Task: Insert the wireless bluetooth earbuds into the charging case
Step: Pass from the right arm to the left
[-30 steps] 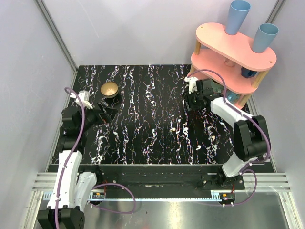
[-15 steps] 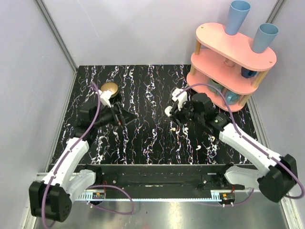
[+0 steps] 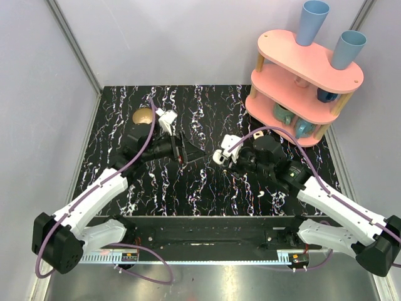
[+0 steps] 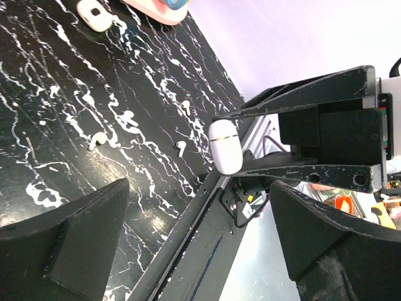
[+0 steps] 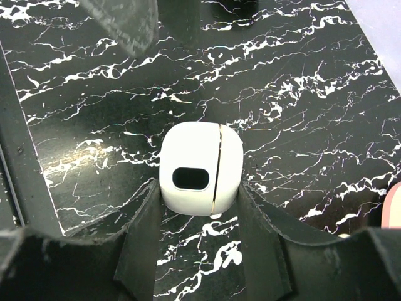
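None of the earbuds [image 4: 180, 148] is seated yet; they are seen lying loose on the tabletop [image 3: 207, 106], apart from the charging case [image 5: 200, 169], whose lid appears shut. The charging case is clamped by its sides between the partly closed fingers of the right gripper [image 5: 199, 195]. The left gripper [image 4: 197, 188] is spread wide, empty, and pointed toward it.

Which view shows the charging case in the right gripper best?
Right wrist: the charging case fills the centre, clamped in the right gripper, seam visible. Left wrist shows it side-on, farther off; top external only a small white spot.
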You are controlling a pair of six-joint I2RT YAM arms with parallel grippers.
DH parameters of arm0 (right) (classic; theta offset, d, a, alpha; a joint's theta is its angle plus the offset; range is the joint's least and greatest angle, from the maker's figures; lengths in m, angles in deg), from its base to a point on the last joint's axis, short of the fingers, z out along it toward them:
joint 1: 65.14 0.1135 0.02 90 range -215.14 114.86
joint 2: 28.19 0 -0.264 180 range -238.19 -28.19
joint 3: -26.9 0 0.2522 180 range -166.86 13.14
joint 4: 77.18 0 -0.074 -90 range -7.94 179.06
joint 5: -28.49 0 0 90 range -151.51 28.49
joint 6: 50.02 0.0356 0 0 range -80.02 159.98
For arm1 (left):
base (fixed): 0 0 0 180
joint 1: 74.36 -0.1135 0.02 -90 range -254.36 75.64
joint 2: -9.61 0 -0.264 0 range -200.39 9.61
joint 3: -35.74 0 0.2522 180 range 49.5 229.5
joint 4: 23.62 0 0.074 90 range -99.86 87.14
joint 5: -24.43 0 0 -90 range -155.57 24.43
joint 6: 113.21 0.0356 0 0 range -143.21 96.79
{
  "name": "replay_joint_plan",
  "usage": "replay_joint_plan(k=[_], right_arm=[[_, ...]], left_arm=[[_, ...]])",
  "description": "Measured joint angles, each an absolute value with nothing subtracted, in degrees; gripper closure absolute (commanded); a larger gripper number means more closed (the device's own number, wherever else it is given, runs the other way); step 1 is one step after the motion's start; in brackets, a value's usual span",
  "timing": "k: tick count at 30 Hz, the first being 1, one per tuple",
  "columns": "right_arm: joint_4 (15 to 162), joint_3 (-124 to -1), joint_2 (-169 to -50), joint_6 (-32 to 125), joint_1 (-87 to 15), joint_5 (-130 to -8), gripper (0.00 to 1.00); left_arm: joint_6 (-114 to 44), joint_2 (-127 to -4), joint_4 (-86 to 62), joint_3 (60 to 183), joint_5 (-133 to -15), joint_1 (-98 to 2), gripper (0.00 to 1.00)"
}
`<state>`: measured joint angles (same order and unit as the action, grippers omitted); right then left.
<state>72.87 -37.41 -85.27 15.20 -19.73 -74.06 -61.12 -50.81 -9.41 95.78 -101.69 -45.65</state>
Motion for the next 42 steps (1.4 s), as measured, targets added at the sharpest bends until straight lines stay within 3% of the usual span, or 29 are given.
replay_joint_plan(k=[17,32,42], right_arm=[[72.42,-37.39,-85.27,14.20,-18.92,-71.57,0.99],[72.46,-36.40,-85.16,14.22,-18.68,-71.07,0.99],[72.77,-36.07,-84.61,14.22,-18.66,-70.11,0.99]], left_arm=[[-62.33,-57.67,-11.46,99.67,-98.57,-36.97,0.14],[-62.63,-62.15,-12.21,101.79,-96.60,-33.17,0.46],[-62.52,-63.51,-12.42,102.43,-96.16,-32.43,0.47]])
